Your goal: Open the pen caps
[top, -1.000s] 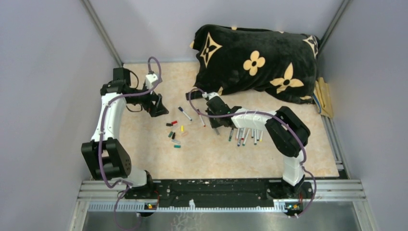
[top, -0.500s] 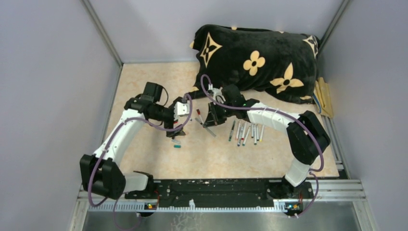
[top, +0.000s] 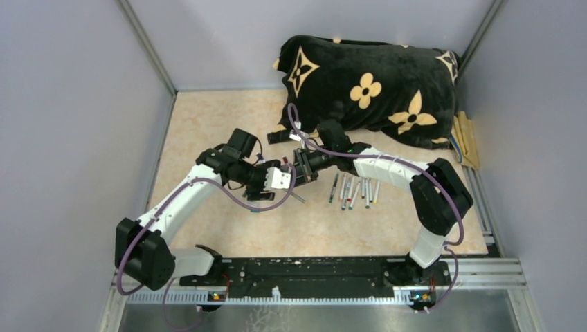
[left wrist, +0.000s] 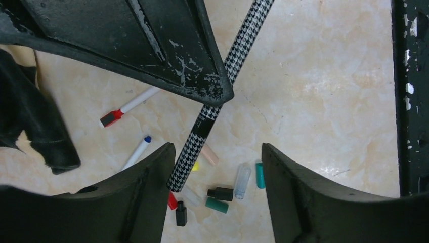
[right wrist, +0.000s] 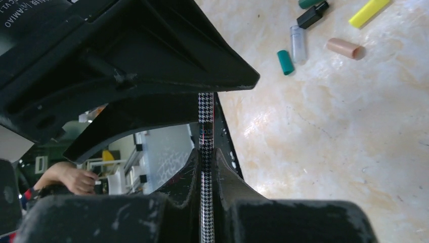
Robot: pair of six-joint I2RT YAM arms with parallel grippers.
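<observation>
1. Gripping a houndstooth pen (right wrist: 206,126), my right hand (right wrist: 206,158) has its two fingers pressed tight against the barrel, one on each side.
2. That pen is held off the counter (left wrist: 324,91), slanting down toward my left hand (left wrist: 217,152). A black band wraps it partway along.
3. My left hand is spread wide and holds nothing. The pen's lower end reaches into the gap, just beside the finger (left wrist: 149,187) on the left of that wrist view. Whether the two touch, I cannot tell.
4. Loose caps lie scattered on the counter below my left hand. A teal cap (left wrist: 259,175) and a clear cap (left wrist: 242,180) lie side by side. A black cap (left wrist: 220,193) lies just beside a green cap (left wrist: 216,205). A red cap (left wrist: 172,201) is next to a second black cap (left wrist: 181,215). A yellow cap (left wrist: 195,166) and a peach cap (left wrist: 210,154) lie close by the pen.
5. Two thin white pens lie apart from the caps: a red-ended pen (left wrist: 126,106) and a blue-tipped pen (left wrist: 137,151). Both are near a corner of the black pillow (left wrist: 30,116).
6. Seen from above, my hands meet mid-counter. A row of pens (top: 353,190) lies side by side just right of my right hand, in front of the pillow.
</observation>
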